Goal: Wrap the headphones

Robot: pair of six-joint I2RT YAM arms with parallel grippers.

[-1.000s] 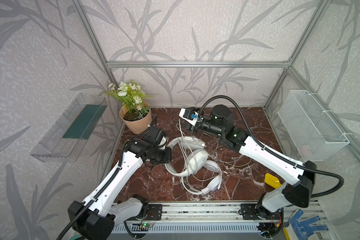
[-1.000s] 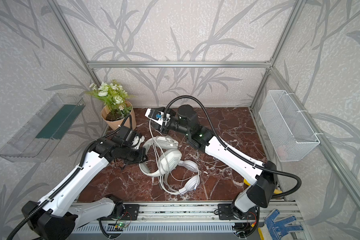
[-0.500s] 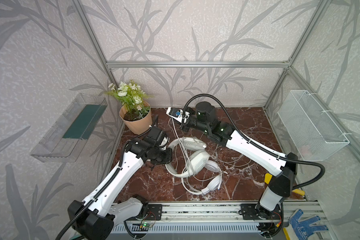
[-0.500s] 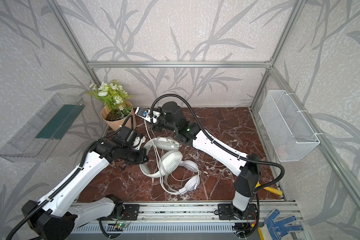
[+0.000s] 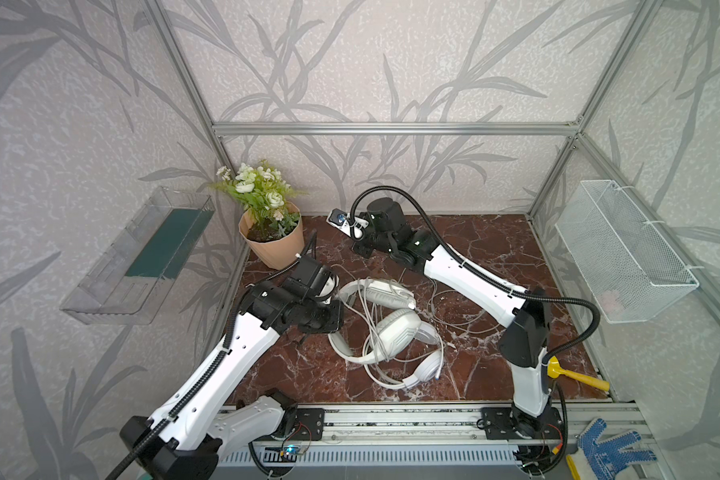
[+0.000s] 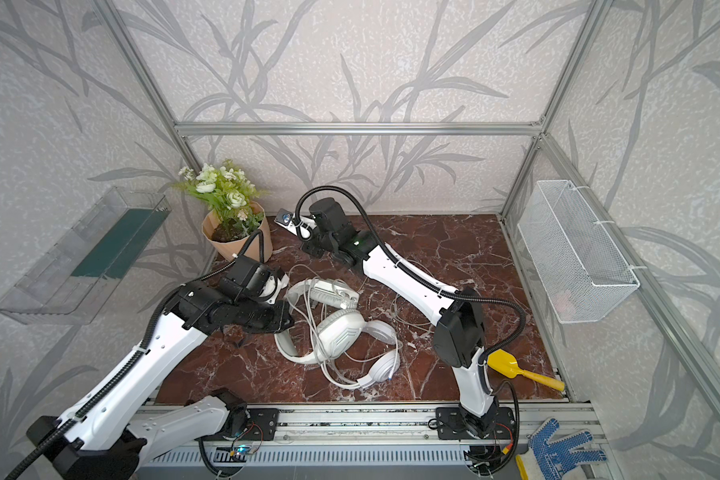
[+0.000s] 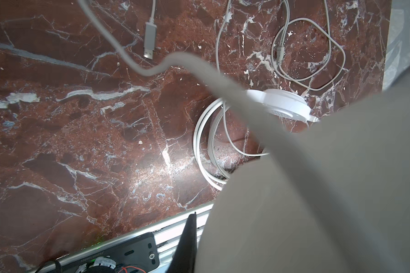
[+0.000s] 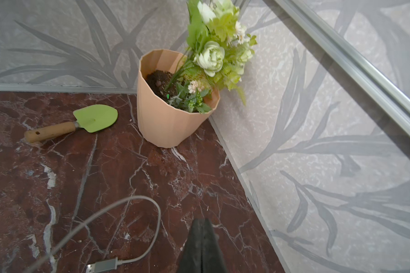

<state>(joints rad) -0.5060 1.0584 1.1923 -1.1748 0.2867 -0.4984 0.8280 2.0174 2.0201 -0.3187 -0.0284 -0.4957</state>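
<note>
Red-brown marble counter (image 5: 292, 374), near edge first: a blue-dotted glove (image 5: 607, 449) lies beside the rail. A yellow scoop (image 5: 578, 376) sits just beside the right arm's lower link, its blade partly behind the arm. Mid-counter, both headsets lie tangled together. The glossy white headset (image 5: 427, 365) is nearest and the greyish-white headset (image 5: 400, 328) overlaps it. Thin pale cables (image 7: 279, 53) loop over and around both, too snarled to trace which belongs to which. Left end effector (image 6: 284, 320) is grasping the left end of the greyish-white band. The contact itself is hidden under the wrist, and in the left wrist view a blurred grey mass close to the lens blocks much of the frame. Farther back, right end effector (image 8: 200, 223) is clenched, tips pressed together over bare marble, with a USB plug (image 8: 102, 262) lying just beside. Beyond is a flower pot (image 8: 171, 118) in the corner. A green trowel (image 8: 90, 120) lies near it, hidden behind the left arm in both top views.
</note>
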